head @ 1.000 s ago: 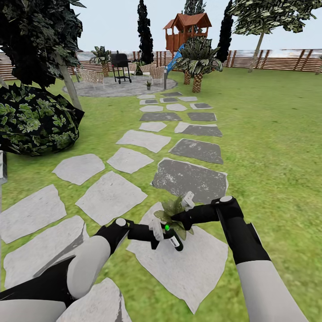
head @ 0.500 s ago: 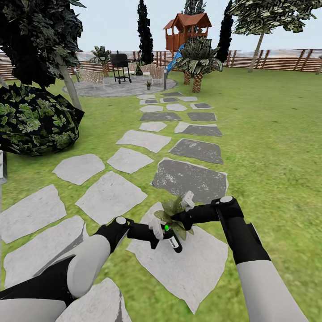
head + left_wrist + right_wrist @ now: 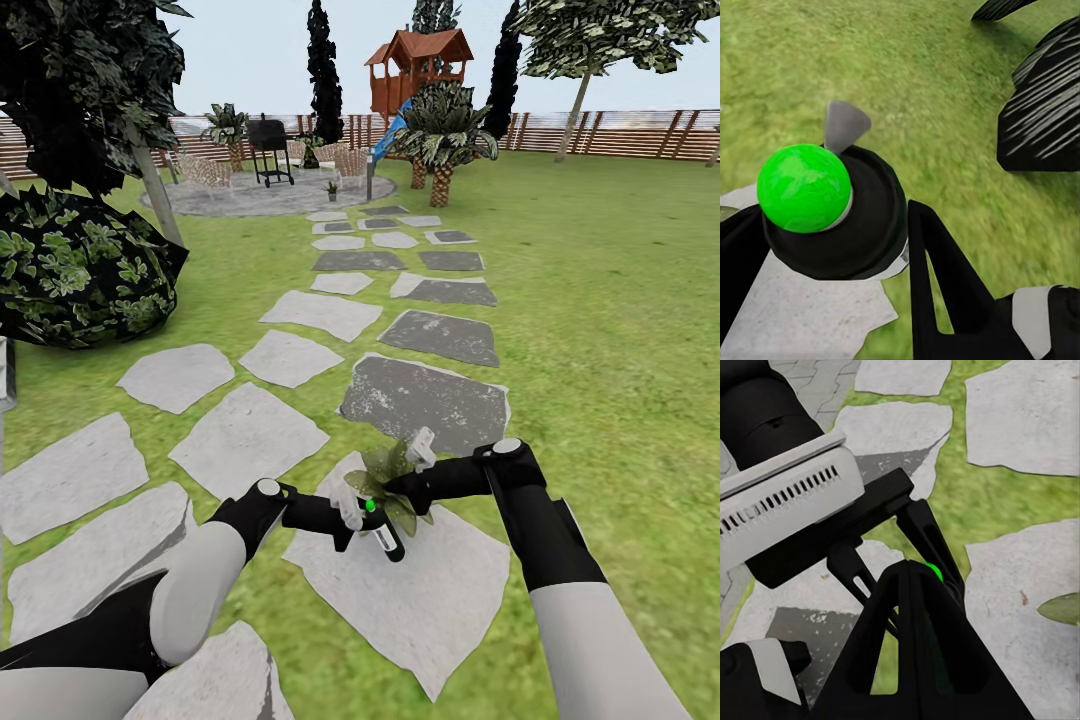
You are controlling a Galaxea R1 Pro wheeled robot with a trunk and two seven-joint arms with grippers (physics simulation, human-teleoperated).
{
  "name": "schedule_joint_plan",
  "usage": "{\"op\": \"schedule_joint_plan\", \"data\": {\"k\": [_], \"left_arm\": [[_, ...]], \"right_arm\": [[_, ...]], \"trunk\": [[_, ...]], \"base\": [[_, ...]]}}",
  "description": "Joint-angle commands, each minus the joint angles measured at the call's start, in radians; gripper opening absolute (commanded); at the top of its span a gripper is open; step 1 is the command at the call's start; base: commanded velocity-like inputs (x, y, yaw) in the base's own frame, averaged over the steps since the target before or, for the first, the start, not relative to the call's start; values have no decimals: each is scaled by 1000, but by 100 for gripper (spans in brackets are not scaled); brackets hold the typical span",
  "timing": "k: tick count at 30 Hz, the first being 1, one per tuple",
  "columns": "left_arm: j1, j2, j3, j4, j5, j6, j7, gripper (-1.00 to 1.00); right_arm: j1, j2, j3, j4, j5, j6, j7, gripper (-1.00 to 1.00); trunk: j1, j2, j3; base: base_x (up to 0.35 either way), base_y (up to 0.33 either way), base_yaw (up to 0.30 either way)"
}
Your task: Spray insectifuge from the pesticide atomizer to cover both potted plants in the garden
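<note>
The left gripper (image 3: pixel 352 512) is clenched on the pesticide atomizer (image 3: pixel 384 535), which hangs tilted over a pale stepping stone (image 3: pixel 420 600) close in front of the robot. The right gripper (image 3: pixel 420 452) sits just beyond, its fingers pressed together, beside a potted plant (image 3: pixel 385 470). Grey stones run through the lawn (image 3: pixel 610 330) to a far gravel patio (image 3: pixel 250 195), with a wooden fence (image 3: pixel 620 135) behind and a dark bush (image 3: pixel 80 265) on the left.

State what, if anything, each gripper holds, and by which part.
The left gripper holds the slim dark-green spray bottle near its green-capped top, fingers either side. The right gripper appears shut, holding nothing.
</note>
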Motion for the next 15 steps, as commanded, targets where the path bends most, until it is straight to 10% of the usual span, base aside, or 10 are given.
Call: {"op": "schedule_joint_plan", "data": {"k": [1, 15], "left_arm": [[0, -1, 9, -1, -10, -5, -3, -100], [0, -1, 9, 0, -10, 22, -3, -100]], "right_arm": [[-1, 0, -1, -1, 6, 10, 6, -100], [-1, 0, -1, -1, 8, 9, 5, -100]], "trunk": [[0, -1, -1], [0, -1, -1]], "base": [[0, 0, 0], [0, 0, 0]]}}
